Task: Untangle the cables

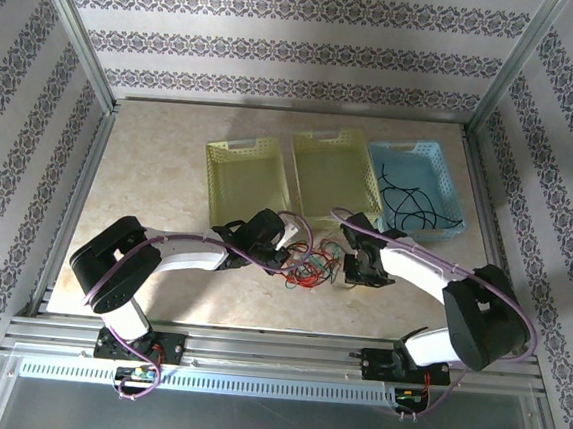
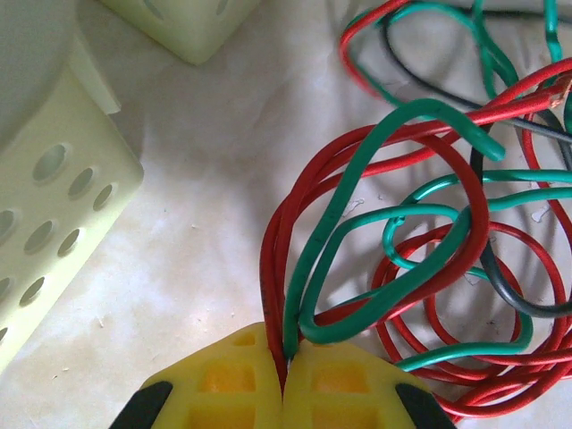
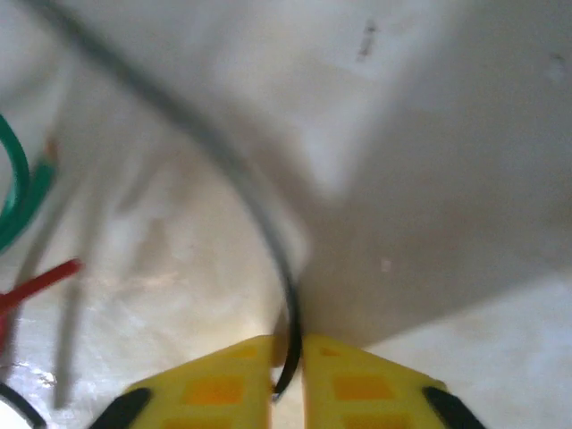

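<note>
Closest to the arms, the 2 grippers sit low on the table [image 1: 149, 182] with the messy pile of cables [image 1: 312, 265] between them. The left gripper [image 2: 286, 362] is on the left side of the pile. Its fingers are squeezed tight on red and green loops [image 2: 304, 268], which stick straight out from the fingertips and then curl off to the right into the pile. The right gripper [image 3: 288, 357] is on the right side of the pile. Its fingers are pinched on 1 black cable [image 3: 259, 206]. That cable runs away from the fingertips and bends left, back toward the pile.

So each gripper holds 1 side, and the knot is in the middle. I think the next move is to pull the black cable out sideways, away from the left gripper.

Farther back sit 2 yellow baskets [image 1: 244, 149] and a blue basket [image 1: 436, 231] with loose black cables [image 1: 408, 200] inside. The right arm is nearer to the blue basket.
</note>
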Tool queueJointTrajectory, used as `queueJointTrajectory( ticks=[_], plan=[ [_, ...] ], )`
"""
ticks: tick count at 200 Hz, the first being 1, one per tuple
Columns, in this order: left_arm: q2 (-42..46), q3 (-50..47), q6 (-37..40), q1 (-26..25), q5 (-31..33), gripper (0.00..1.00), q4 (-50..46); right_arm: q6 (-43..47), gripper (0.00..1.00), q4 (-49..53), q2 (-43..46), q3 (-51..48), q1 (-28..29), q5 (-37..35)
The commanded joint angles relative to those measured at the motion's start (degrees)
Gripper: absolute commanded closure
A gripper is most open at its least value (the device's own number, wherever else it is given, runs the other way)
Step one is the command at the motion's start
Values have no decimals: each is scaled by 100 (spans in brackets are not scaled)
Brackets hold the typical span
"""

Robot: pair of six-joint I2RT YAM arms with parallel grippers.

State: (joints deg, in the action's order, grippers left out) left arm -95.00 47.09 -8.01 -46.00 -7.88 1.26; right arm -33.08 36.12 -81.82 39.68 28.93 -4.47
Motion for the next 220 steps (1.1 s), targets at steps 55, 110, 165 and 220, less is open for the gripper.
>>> queueJointTrajectory(
  ticks=[55, 110, 165, 220],
  plan=[
    [61, 63, 1, 29, 58, 100, -158, -147, 100, -24, 1233, -130, -630, -337],
    [-27, 87, 1, 30, 50, 100, -126, 64, 100, 380, 2744, 637, -1080, -1069],
    [8, 33, -1, 29, 58, 100, -126, 799, 100, 321, 3264, 1911, -1405, -1941],
    [4, 9, 28, 29, 50, 100, -113, 1456, 100, -143, 3270, 2921, -1822, -2357]
  ],
)
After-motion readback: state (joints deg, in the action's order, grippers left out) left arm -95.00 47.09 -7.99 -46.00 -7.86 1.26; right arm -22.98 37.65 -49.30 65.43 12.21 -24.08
